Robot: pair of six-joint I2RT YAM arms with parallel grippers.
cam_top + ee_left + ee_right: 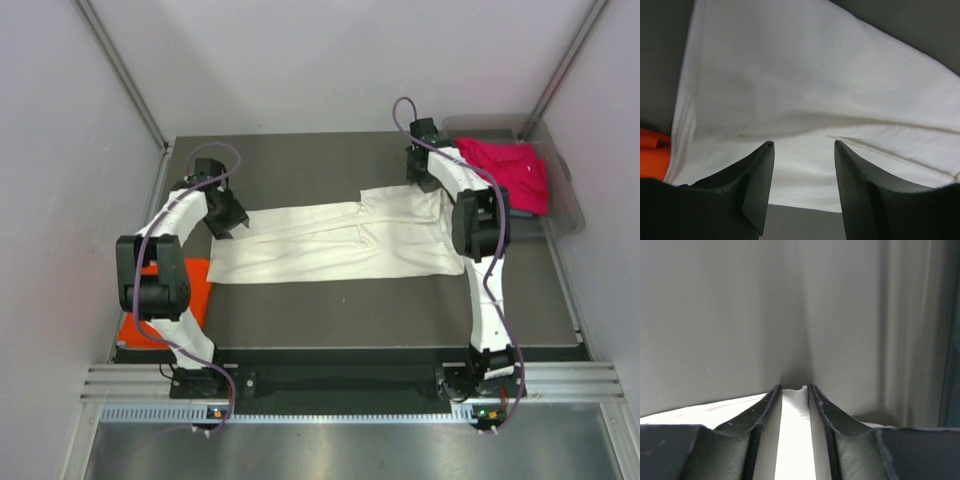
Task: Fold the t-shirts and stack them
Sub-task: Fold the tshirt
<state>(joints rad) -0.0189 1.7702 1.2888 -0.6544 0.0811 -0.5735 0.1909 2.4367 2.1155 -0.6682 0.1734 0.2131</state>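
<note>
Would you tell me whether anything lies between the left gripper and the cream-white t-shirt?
Nothing visible does. The left gripper sits open right over the cream-white t-shirt, with only bare cloth beneath it; the orange t-shirt lies off to one side.

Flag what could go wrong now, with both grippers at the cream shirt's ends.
The right gripper has only a thin ridge of the cream t-shirt between its fingers; it may slip out. The left gripper is open, so a one-sided pull could drag the shirt askew. The orange t-shirt lies beside that end and could snag.
</note>
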